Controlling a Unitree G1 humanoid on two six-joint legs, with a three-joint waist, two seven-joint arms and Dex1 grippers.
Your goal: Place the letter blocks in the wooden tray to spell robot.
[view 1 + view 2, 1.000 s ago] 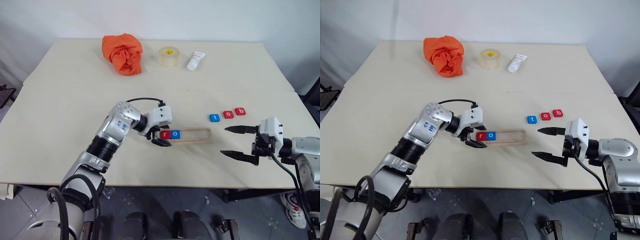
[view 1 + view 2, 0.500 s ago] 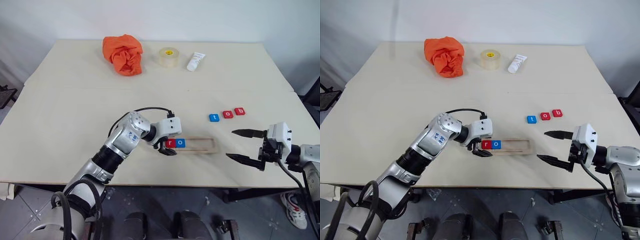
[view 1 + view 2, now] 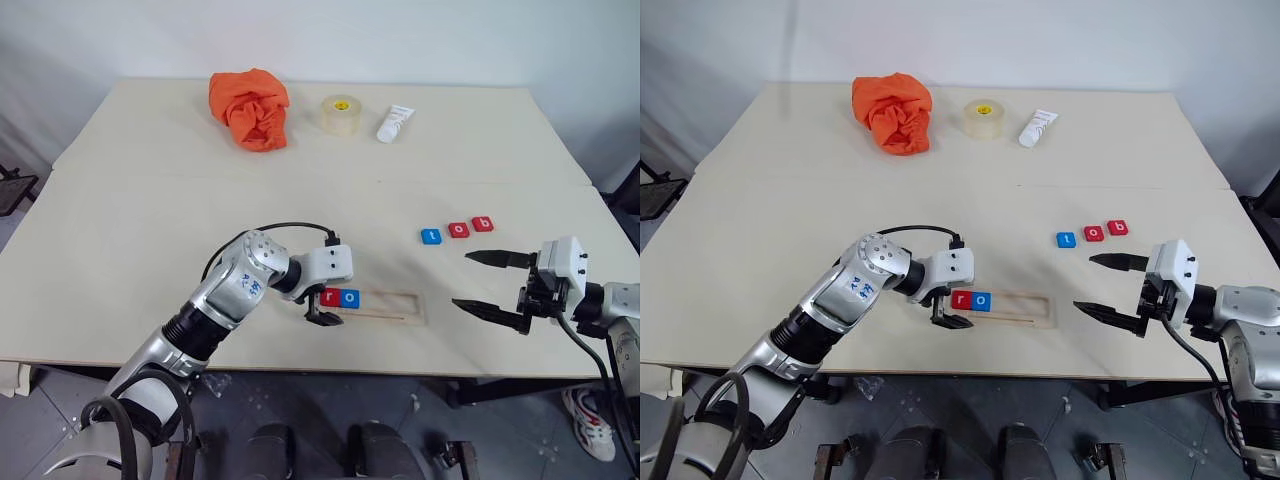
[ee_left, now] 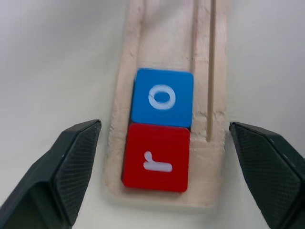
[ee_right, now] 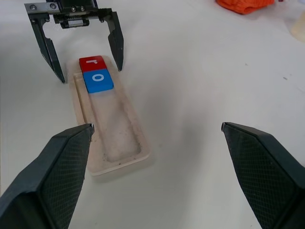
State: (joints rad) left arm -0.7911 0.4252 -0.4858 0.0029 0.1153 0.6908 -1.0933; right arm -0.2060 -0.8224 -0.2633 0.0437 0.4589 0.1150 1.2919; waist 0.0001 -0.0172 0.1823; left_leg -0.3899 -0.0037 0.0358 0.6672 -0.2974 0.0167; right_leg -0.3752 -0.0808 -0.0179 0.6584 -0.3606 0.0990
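Vs a second ago: left pincer (image 3: 321, 307) has moved toward the front edge with the tray's left end and opened, fingers spread wide and holding nothing, one each side of that end. Right pincer (image 3: 489, 283) is also wide and empty, hovering where it was over the desk's right front. The camera has barely shifted between frames, so the tray itself has moved toward the front edge.

Surface: pale beige desk (image 3: 140, 220) with a seam running across its middle, against a plain white wall. At the far edge lie a crumpled orange cloth (image 3: 249, 107), a clear roll of tape (image 3: 340, 113) and a small white tube (image 3: 393, 123). Dark floor shows below the front edge.

Task items: the long narrow pale-wood tray (image 3: 385, 305) lies near the front edge, lengthwise left to right. At its left end sit a red square tile with white "r" (image 4: 156, 157) and a blue square tile with white "o" (image 4: 162, 97), touching side by side; the rest of the tray is bare. Outside it, further back and to the right, three tiles lie in a short row: blue "t" (image 3: 431, 236), red "o" (image 3: 458, 229), red "b" (image 3: 482, 223).
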